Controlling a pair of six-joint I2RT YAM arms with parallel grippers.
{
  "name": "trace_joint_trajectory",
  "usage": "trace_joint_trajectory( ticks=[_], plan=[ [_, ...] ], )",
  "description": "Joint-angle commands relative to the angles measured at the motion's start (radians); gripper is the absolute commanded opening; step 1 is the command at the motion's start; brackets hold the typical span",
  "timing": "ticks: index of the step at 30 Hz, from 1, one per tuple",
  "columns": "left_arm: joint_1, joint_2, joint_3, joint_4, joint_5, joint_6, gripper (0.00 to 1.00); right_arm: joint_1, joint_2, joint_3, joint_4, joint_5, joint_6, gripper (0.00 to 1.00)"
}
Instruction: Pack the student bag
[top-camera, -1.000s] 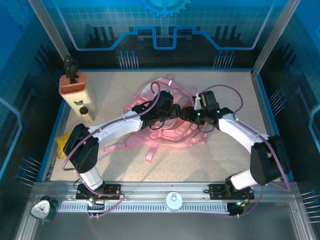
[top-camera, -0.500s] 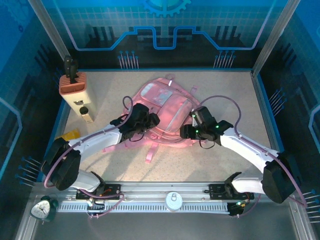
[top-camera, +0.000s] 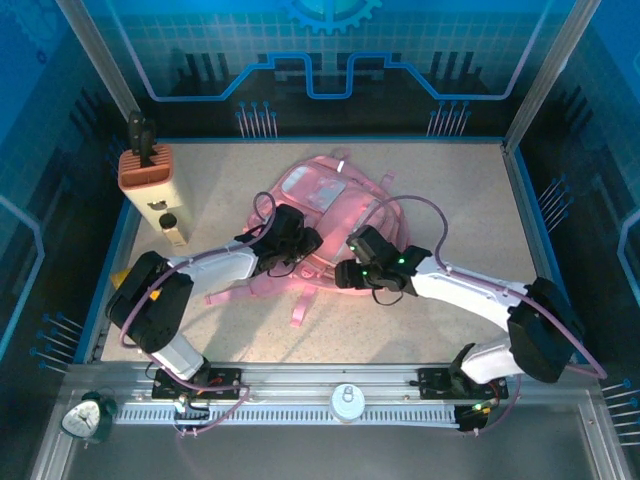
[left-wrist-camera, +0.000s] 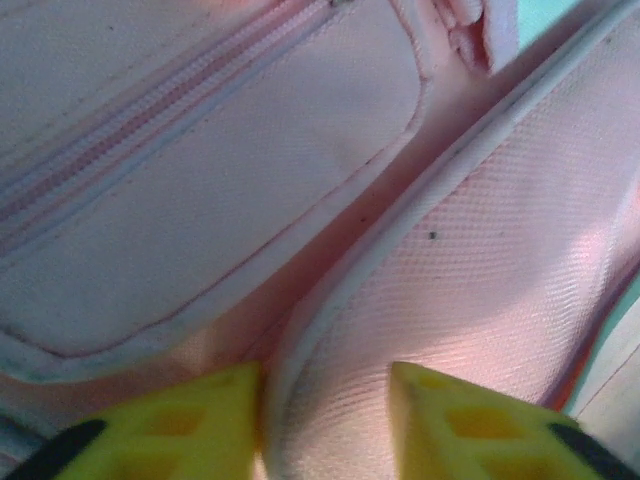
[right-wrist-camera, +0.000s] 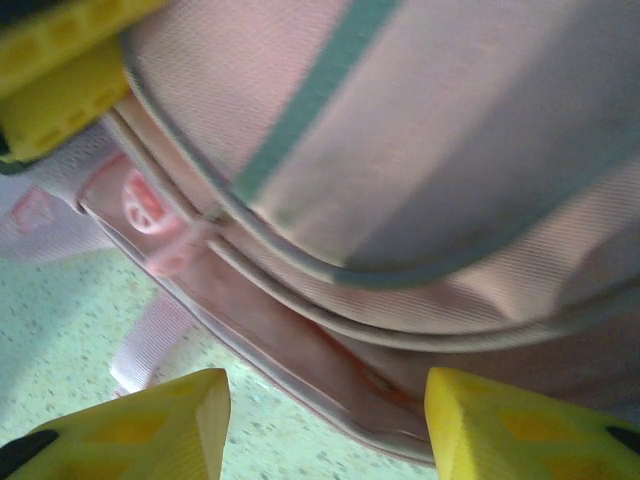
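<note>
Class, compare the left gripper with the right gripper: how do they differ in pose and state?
The left gripper straddles a piped ridge of the student bag; the right gripper has speckled table and the bag's lower edge in its gap. The right gripper's fingers stand wider apart, plainly open; whether the left gripper pinches is unclear. Both have yellow fingers and work at the bag.

From above, the table (top-camera: 450, 190) is bright and evenly lit from overhead, with short soft shadows under the arms, while the walls around it sink into dim blue and the frame posts lean outward toward the corners. The left wrist view is soft and warm-tinted: the weave of the student bag (left-wrist-camera: 480, 260) is crisp, the fingertips (left-wrist-camera: 470, 425) of the left gripper (left-wrist-camera: 325, 425) blurred. The right wrist view is smeared and dimmer at its right edge, with the right gripper (right-wrist-camera: 325, 420) out of focus.
</note>
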Motion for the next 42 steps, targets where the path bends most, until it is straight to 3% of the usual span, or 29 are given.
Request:
trace_joint_trajectory(
  ticks=[1,6,9,17,21,24,34,42],
  plan=[
    [-0.010,0.014,0.038,0.063,0.041,-0.008,0.26,0.037,0.056,0.074,0.028,0.054,0.080,0.53],
    [-0.014,0.000,0.035,0.048,0.034,-0.009,0.09,0.055,0.147,0.133,0.053,0.086,0.147,0.53],
    [-0.016,-0.007,0.031,0.047,0.032,-0.009,0.06,0.059,0.206,0.171,0.016,0.097,0.194,0.50],
    [-0.020,-0.008,0.026,0.049,0.025,-0.009,0.05,0.092,0.297,0.206,0.033,0.211,0.272,0.43],
    [-0.022,-0.005,0.031,0.045,0.029,-0.007,0.05,0.096,0.329,0.209,0.036,0.172,0.302,0.41],
    [-0.024,-0.005,0.028,0.048,0.024,-0.006,0.05,0.105,0.340,0.226,0.000,0.211,0.289,0.38],
    [-0.024,0.001,0.027,0.023,-0.016,0.001,0.02,0.108,0.313,0.187,-0.010,0.263,0.248,0.13],
    [-0.016,0.018,0.038,-0.045,-0.096,0.023,0.00,0.112,0.251,0.147,-0.063,0.326,0.188,0.01]
  ],
)
